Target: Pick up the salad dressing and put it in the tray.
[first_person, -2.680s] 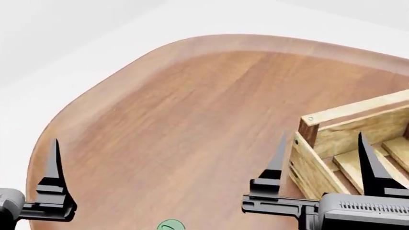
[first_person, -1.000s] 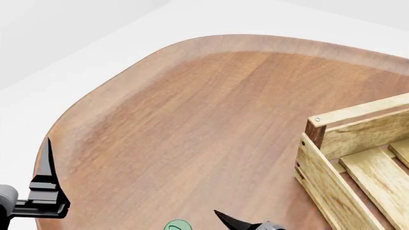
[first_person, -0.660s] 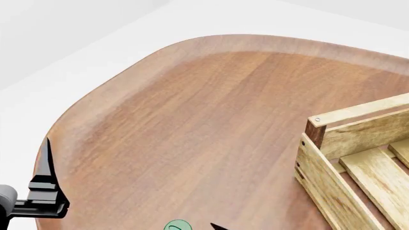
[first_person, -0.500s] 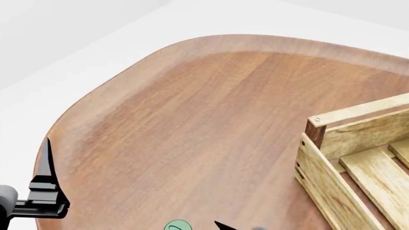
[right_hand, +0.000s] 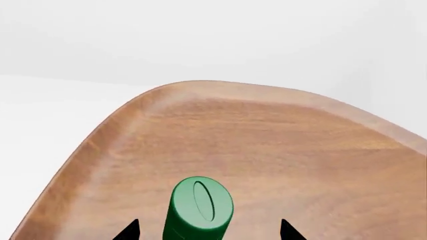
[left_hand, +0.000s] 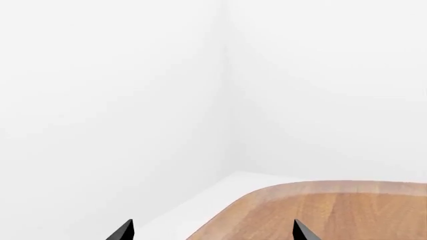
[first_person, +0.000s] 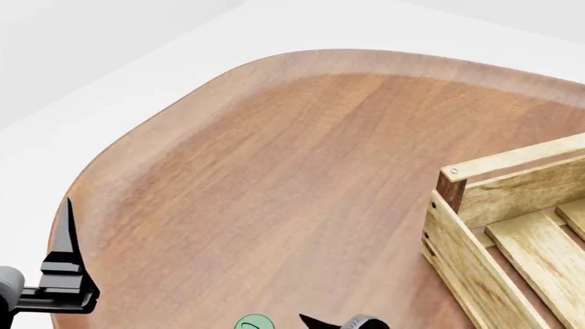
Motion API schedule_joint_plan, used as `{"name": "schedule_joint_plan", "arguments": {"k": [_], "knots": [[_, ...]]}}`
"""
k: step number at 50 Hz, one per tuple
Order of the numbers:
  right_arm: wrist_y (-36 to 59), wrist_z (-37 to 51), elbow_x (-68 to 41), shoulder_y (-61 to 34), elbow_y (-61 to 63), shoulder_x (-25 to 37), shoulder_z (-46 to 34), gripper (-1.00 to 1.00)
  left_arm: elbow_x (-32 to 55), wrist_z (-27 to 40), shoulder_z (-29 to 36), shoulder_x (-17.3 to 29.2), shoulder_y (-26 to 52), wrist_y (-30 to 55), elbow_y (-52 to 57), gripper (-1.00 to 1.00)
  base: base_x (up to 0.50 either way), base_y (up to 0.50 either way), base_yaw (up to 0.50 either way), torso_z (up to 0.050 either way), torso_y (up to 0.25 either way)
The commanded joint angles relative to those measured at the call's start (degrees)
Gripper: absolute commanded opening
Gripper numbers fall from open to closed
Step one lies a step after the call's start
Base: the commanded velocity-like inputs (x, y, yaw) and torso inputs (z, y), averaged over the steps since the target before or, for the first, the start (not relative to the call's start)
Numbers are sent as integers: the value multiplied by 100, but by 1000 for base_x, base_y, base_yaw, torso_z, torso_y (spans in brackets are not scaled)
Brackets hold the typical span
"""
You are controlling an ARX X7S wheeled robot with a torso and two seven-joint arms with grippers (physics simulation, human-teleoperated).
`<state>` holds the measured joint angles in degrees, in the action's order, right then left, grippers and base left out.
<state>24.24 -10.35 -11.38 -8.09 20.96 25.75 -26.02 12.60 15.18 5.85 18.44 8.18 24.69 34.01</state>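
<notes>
Right gripper aligned on the bottle for pickup

The right gripper (right_hand: 207, 231) is short of the bottle (right_hand: 198, 207) with fingers spread, untouching; tray (first_person: 475, 226) waits nearby on the table (first_person: 274, 171). Left gripper (left_hand: 212, 231) parked open, empty.

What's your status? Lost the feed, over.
Right pincer open, short of the dressing, not gripping. Left pincer open, idle at the table edge. Tray empty where visible; nothing in the way.
</notes>
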Motion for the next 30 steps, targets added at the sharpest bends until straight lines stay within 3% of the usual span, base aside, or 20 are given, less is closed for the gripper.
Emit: {"name": "schedule_joint_plan", "arguments": {"k": [1,8,30], "knots": [[-183,22,203,-128,-489,-119,-183,100,13,16,19,17,-14,-29,-16,100,0,0,0,0,0],[-266,23,247,-317,-1110,-268,-218,100,20,29,33,35,3,-10,-3,100,0,0,0,0,0],[-286,-50,270,-514,-1273,-421,-413,100,48,65,49,79,-6,-44,7,100,0,0,0,0,0]]}}
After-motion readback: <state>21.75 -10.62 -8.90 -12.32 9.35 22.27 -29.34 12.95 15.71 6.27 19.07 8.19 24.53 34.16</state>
